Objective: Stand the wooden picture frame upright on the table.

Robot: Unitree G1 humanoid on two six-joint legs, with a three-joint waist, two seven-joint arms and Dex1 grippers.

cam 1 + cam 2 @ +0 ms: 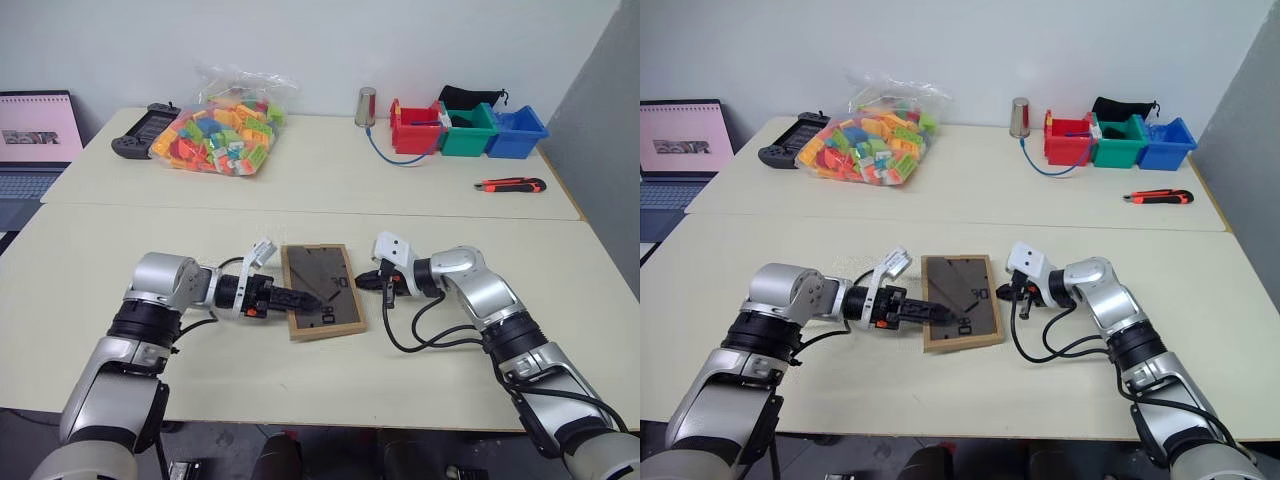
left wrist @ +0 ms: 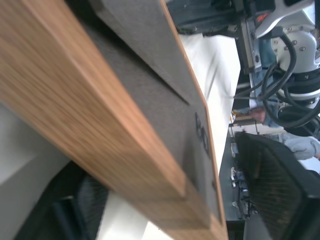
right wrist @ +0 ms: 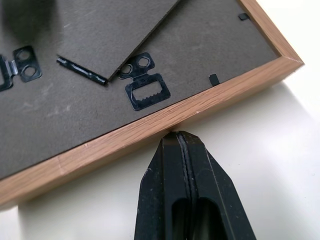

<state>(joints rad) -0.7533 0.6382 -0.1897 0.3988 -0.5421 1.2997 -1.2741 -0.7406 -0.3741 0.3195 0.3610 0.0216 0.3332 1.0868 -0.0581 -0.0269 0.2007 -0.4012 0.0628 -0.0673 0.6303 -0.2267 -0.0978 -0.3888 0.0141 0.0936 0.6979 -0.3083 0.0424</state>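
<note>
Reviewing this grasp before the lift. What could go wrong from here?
1. The wooden picture frame lies back-up; the shut right gripper only butts its edge, so it may slide on the table.
2. The left gripper reaches over the stand flap; closing there could bend it.

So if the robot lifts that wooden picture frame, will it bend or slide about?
The wooden picture frame looks stiff, with solid wood edges and a flat backing board. Lying face down on the smooth table, it probably slides easily when nudged. Stood up, it may tip unless its stand flap props it.
</note>
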